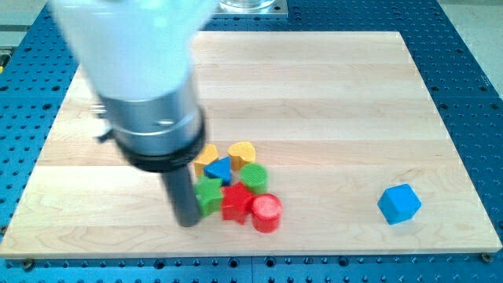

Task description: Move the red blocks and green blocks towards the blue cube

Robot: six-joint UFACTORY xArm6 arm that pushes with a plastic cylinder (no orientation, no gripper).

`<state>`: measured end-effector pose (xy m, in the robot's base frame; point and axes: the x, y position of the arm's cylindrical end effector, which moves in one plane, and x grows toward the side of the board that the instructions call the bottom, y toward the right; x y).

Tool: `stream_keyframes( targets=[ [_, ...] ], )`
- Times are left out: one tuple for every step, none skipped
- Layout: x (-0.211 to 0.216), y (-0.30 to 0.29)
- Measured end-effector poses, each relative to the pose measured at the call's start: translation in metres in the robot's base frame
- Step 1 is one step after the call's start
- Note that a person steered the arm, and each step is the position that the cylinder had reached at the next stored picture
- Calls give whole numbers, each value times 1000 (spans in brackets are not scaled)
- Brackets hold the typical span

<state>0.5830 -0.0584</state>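
The wooden board (330,94) fills most of the view, lying on a blue perforated table (471,71). Over the board's left part hangs the arm (137,63), a blurred white body ending in a grey and black collar, from which the dark rod (183,195) drops to the board. It has no jaws to open or close; it grips nothing, and my tip (188,222) rests on the board just to the view's left of the green star-shaped block (208,194), touching or nearly touching it. That block belongs to a tight cluster near the bottom middle of the board: the red star-shaped block (236,202) sits right beside it, the red cylinder (266,213) at the cluster's lower right, the green cylinder (253,176) above the red ones, a blue triangular block (219,170) above the green star, and two yellow blocks, one (207,154) partly behind the rod's collar and one (242,152) at the cluster's top. The blue cube (399,203) stands alone, well apart toward the view's right, near the board's bottom edge.
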Motion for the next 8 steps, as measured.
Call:
stream_keyframes(
  targets=[
    [0,34],
    [9,31],
    [8,-14],
    [-17,-14],
    [-37,14],
    [-39,71],
    [-39,106],
    [-35,93]
  ],
)
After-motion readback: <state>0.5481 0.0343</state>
